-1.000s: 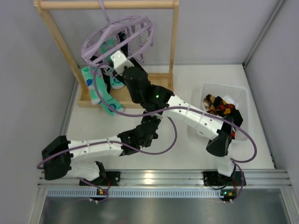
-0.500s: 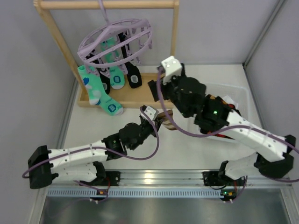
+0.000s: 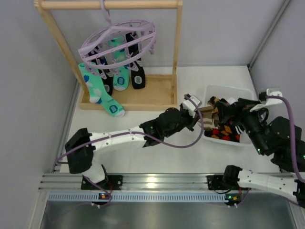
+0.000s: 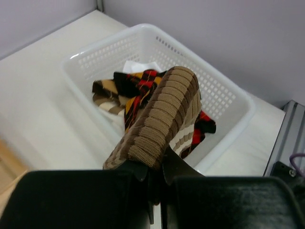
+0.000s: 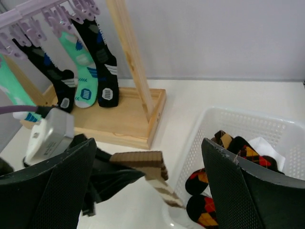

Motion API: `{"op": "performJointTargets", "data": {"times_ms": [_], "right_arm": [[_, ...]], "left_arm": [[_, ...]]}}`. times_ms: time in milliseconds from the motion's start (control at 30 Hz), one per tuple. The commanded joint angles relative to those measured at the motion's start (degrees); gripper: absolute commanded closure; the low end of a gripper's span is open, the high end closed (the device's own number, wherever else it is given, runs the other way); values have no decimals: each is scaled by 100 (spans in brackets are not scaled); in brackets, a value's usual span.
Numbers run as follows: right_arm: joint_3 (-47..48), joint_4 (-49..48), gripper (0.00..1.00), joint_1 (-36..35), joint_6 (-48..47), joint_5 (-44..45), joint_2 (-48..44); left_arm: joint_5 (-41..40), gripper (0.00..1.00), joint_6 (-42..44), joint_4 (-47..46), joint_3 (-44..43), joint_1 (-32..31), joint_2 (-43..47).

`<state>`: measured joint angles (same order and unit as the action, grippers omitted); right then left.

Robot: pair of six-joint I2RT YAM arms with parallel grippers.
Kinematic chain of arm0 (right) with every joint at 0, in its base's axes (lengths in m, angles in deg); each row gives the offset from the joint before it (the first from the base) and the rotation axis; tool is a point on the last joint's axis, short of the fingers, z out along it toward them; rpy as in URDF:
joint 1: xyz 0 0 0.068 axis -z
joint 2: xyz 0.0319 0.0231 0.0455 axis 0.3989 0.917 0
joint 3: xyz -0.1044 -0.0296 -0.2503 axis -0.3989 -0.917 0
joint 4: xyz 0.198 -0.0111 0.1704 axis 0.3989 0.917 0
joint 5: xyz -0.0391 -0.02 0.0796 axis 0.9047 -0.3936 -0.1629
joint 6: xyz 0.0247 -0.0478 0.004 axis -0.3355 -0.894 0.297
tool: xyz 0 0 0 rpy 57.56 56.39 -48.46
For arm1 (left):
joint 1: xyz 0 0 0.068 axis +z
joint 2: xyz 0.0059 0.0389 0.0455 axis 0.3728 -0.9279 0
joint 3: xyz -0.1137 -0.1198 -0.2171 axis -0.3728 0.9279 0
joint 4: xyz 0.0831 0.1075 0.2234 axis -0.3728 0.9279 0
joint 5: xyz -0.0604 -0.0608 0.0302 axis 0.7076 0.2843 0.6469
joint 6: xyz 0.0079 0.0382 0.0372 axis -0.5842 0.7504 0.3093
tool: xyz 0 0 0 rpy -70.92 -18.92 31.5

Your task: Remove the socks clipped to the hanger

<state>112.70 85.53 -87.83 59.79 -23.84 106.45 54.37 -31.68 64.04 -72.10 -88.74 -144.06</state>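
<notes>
The lilac hanger (image 3: 116, 40) hangs from the wooden rack. Teal socks (image 3: 97, 89) and black socks (image 3: 137, 76) are still clipped to it, and they show in the right wrist view too as black socks (image 5: 102, 62) and a teal sock (image 5: 81, 67). My left gripper (image 3: 194, 110) is shut on a brown striped sock (image 4: 167, 114), holding it just left of the white basket (image 3: 228, 88). The sock's free end (image 5: 164, 183) droops toward the basket rim. My right gripper (image 5: 148, 141) is open and empty above the basket.
The basket (image 4: 228, 93) holds black argyle socks (image 4: 143, 78) and a brown striped one. The wooden rack's base (image 3: 143, 98) and right post (image 3: 177, 47) stand left of the basket. Grey walls close the table on the left, back and right.
My right arm left the hanger, swung right over the basket and opened. My left arm carried the brown sock from mid-table toward the basket. The hanger settled back.
</notes>
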Motion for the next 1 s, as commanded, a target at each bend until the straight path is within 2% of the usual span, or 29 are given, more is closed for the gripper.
{"op": "performJointTargets", "data": {"times_ms": [0, 67, 100, 133, 200, 233, 267, 300, 333, 400, 433, 533, 567, 600, 733, 900, 967], "right_arm": [[42, 790, 12, -2, 453, 470, -245], [86, 950, 12, -2, 515, 506, -342], [86, 1011, 12, -2, 559, 541, -456], [60, 986, 13, -2, 577, 550, -518], [-106, 907, 13, -2, 595, 454, -693], [-133, 907, 14, -2, 629, 401, -703], [-151, 959, 13, -11, 639, 374, -703], [-151, 1029, 13, -2, 682, 357, -703], [-160, 1064, 13, -2, 674, 374, -695], [-142, 1161, 13, -2, 691, 400, -694], [-133, 1188, 14, -11, 717, 400, -694], [-159, 1162, 14, -11, 683, 427, -773], [-177, 1144, 13, -2, 683, 453, -791], [-229, 1074, 13, -11, 639, 497, -809], [-283, 907, 13, -2, 612, 506, -739], [-274, 635, 13, -11, 542, 523, -616], [-274, 555, 13, -2, 533, 506, -563]], "left_arm": [[440, 100, 190, -127, -1103, 23, -810], [677, 100, 51, 30, -1935, 180, -1520], [1139, 100, -90, 101, -2228, 381, -1794], [1605, 100, -265, 180, -2918, 514, -2397], [2074, 100, -644, 548, -3660, 760, -3042], [2363, 100, -697, 715, -4446, 892, -3350], [2435, 100, -628, 960, -4855, 910, -3962], [2523, 97, -601, 1415, -5259, 911, -4264], [2620, 91, -575, 1646, -6029, 884, -4806], [2823, 84, -575, 2102, -6605, 867, -5223], [2849, 73, -584, 2132, -6782, 867, -5381], [2832, 48, -461, 2219, -6504, 849, -5156], [2797, 23, -330, 2220, -6363, 849, -5015], [2640, 2, -250, 2220, -6214, 840, -4866], [2156, 2, -39, 2211, -5310, 779, -3831], [1778, 2, 67, 2211, -4544, 796, -2959], [1374, 2, 14, 2211, -4139, 796, -2528]]}}
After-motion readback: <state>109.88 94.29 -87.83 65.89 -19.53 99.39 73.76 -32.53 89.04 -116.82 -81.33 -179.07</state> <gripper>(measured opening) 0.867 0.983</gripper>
